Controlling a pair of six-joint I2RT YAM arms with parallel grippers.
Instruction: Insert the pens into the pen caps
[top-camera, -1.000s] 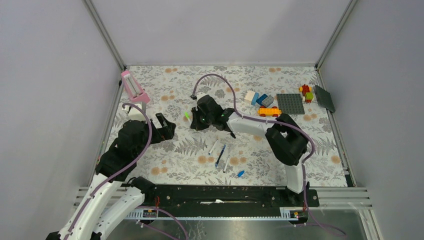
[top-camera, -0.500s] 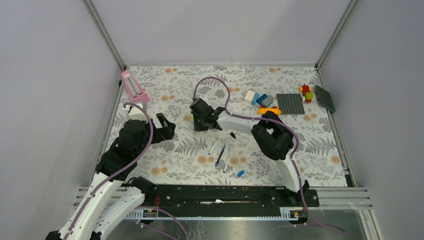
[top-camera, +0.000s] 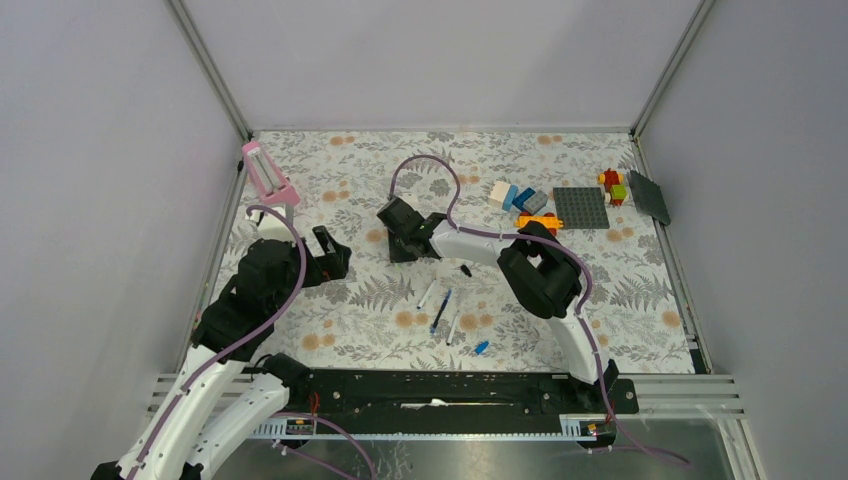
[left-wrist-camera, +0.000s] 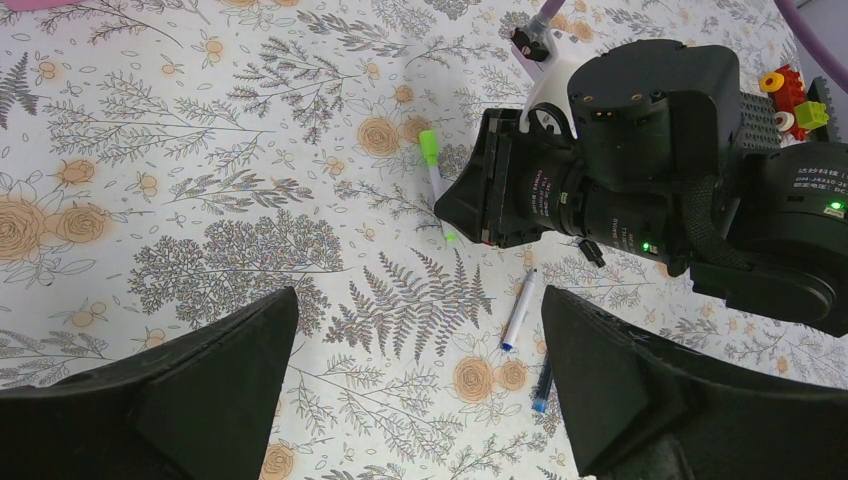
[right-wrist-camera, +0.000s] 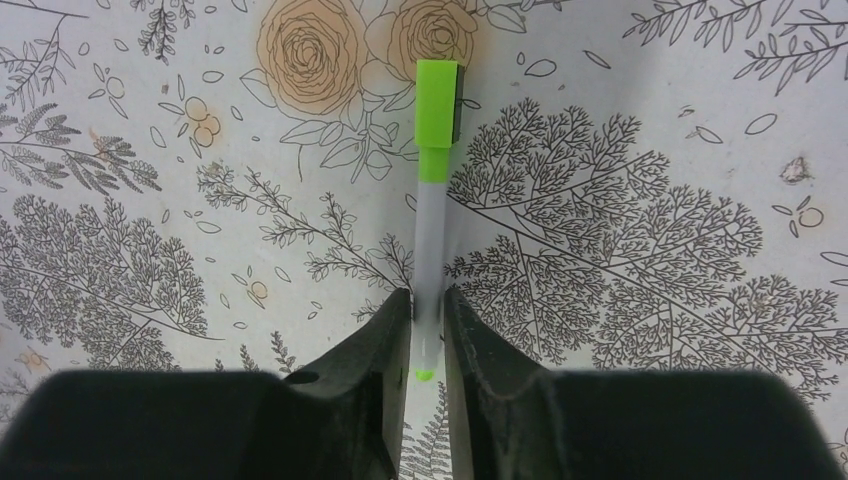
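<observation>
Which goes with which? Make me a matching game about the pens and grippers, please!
1 green-capped pen
2 light blue cap
3 dark blue pen
4 left gripper

A lying nearest the arm bases
B open, holding nothing
C between the fingers of the right gripper
D lying between two white pens

Pairs: 1-C, 2-A, 3-D, 4-B

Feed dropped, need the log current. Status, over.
Left tool open, empty. Right tool opening around green-capped pen, lying flat on the table. Three other pens lie apart, nothing blocking.

Lab enclosure: grey panel walls (top-camera: 90, 150)
</observation>
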